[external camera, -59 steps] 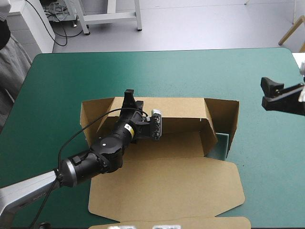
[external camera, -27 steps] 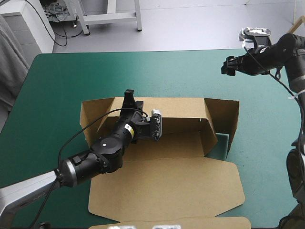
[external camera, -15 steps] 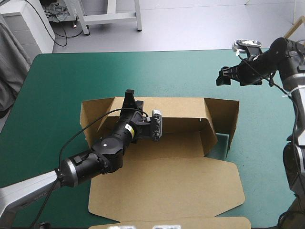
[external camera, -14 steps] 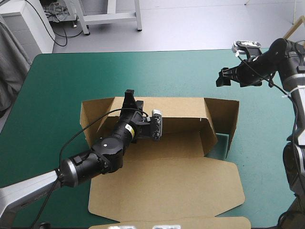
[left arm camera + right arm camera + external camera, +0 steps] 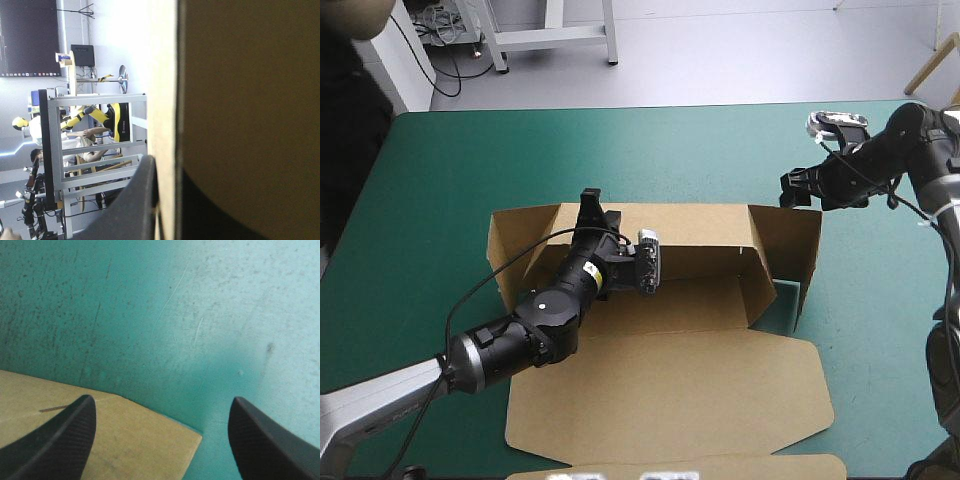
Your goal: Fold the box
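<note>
The brown box [image 5: 670, 400] lies in the middle of the table with its back and side walls raised and its lid flat toward the front. My left gripper [image 5: 591, 205] is shut on the top edge of the back wall [image 5: 700, 235], near its left end. In the left wrist view the wall [image 5: 250, 100] stands edge-on between the black fingers [image 5: 135, 200]. My right gripper [image 5: 792, 190] hovers open just beyond the box's right rear corner. Its wrist view shows that corner [image 5: 100, 440] between the gripper's [image 5: 160, 405] spread fingers, with teal-green cover [image 5: 175, 315] ahead.
The right side wall [image 5: 807, 250] stands up with an inner flap [image 5: 756, 270] angled inward. A narrow front flap [image 5: 720, 468] of the lid reaches the table's near edge. Bare teal-green cover [image 5: 620, 150] stretches from the box to the far edge.
The right arm swung in from the table's right edge to the far right, then moved down and toward the box's right rear corner. The left gripper and the box stayed still.
</note>
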Controlling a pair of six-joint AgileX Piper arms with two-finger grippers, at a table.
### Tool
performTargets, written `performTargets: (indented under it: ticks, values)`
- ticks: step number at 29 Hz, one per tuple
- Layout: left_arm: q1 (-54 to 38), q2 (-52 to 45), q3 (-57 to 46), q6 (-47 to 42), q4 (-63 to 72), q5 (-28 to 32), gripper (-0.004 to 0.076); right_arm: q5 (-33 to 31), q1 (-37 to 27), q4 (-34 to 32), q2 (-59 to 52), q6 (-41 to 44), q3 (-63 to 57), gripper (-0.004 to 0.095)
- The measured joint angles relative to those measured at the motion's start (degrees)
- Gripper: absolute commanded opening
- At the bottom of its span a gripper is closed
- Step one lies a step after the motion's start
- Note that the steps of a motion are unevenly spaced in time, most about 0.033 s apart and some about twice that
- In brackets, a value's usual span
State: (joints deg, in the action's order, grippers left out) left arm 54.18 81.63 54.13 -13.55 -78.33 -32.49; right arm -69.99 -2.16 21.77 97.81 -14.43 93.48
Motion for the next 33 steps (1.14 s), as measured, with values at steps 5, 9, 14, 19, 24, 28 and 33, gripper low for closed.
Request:
performTargets:
  ticks: [5, 9, 14, 19, 24, 28, 33]
  values:
    - [0.00, 0.05, -0.13, -1.83, -0.57, 0.00, -0.0009, 0.07, 0.00, -0.04, -3.57, -0.14, -3.27, 0.0661]
    - [0.04, 0.05, -0.13, -2.03, -0.67, 0.00, -0.0009, 0.11, 0.00, -0.04, -5.91, -0.14, -6.18, 0.0661]
    - [0.11, 0.05, -0.13, -2.75, -0.81, -0.29, -0.0009, 0.11, 0.00, 0.30, -8.02, -0.34, -10.19, 0.0661]
    - [0.28, 0.05, -0.13, -3.47, -0.89, -0.54, -0.0009, 1.32, 0.00, 2.07, -11.06, -3.85, -14.72, 0.0661]
    - [0.29, 0.05, -0.13, -3.99, -0.93, -0.59, -0.0009, 7.88, 0.00, 6.86, -16.95, -10.55, -22.43, 0.0661]
    - [0.29, 0.11, -0.13, -4.24, -1.07, -0.59, -0.0009, 13.81, 0.00, 13.32, -22.01, -18.02, -29.71, 0.0661]
    - [0.29, 0.16, -0.13, -4.39, -1.11, -0.59, -0.0009, 19.26, 0.00, 21.42, -26.42, -27.46, -38.38, 0.0661]
